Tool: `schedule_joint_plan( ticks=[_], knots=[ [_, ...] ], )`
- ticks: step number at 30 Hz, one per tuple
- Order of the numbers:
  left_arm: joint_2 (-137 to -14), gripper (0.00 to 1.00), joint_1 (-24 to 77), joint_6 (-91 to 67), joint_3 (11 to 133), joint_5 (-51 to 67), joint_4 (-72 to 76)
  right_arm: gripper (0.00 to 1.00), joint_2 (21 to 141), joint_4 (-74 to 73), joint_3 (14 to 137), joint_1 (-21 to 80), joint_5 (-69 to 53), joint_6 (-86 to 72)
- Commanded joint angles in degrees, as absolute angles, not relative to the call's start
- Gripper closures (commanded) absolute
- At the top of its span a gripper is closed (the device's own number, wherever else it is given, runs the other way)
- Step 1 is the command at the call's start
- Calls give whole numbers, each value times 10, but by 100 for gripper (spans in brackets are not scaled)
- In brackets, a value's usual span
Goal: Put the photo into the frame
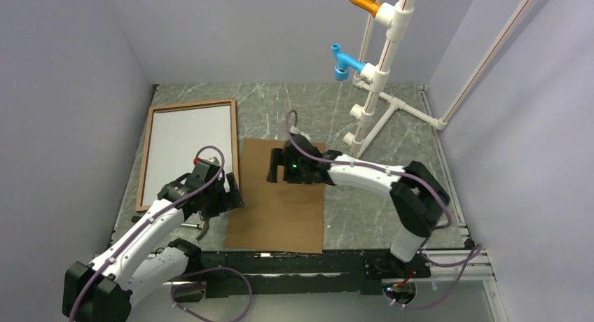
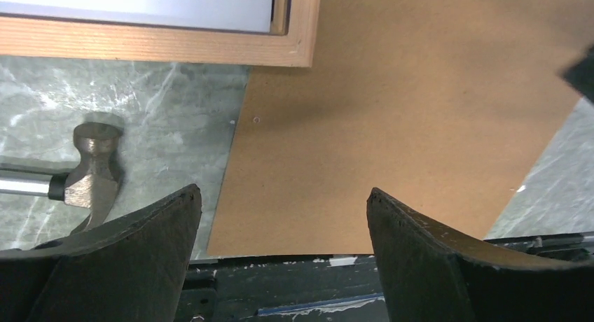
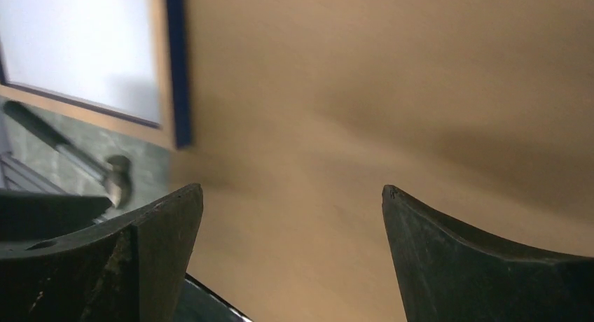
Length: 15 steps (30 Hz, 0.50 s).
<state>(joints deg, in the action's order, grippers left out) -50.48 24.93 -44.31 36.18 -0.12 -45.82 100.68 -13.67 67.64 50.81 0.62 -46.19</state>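
Grey marbled tabletop (image 1: 357,217) inside pale grey walls. Seen from above, the frame (image 1: 195,104) lies flat at ten o'clock, brown face up. The white sheet filling it is, I judge, the photo (image 1: 185,143) face down.

At the frame's near right corner, about five o'clock from its middle, hangs the left tool (image 2: 281,191), jaws wide and holding nothing. A hammer (image 2: 91,168) lies at its eight o'clock, beside the arm.

A brown board (image 1: 280,210) lies across the middle. Its left edge meets the frame's corner, which seems to overlap it, though I cannot tell which lies on top. Above the board's far end the right tool (image 3: 292,188) hovers, also spread wide and empty. A pipe stand (image 1: 382,77) rises at one o'clock.

The risks:
- Lifting or sliding the board while that corner overlaps could drag the frame and jolt the photo loose.
- A one-sided grip could let the board sag or swing.
- The left arm could knock the hammer into the frame.
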Motion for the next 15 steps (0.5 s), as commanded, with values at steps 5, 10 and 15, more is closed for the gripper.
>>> schedule_joint_plan(
  ticks=[5, 10, 15],
  knots=[
    [-541, 12, 252, -437, 298, 38, -369, 0, 848, -174, 488, 434, 9, -430],
    [-574, 14, 260, -447, 272, 40, -318, 1, 801, -188, 420, 390, 11, -412],
    [-627, 15, 282, -459, 263, 44, -265, 1, 782, -153, 366, 355, -46, -417]
  ],
)
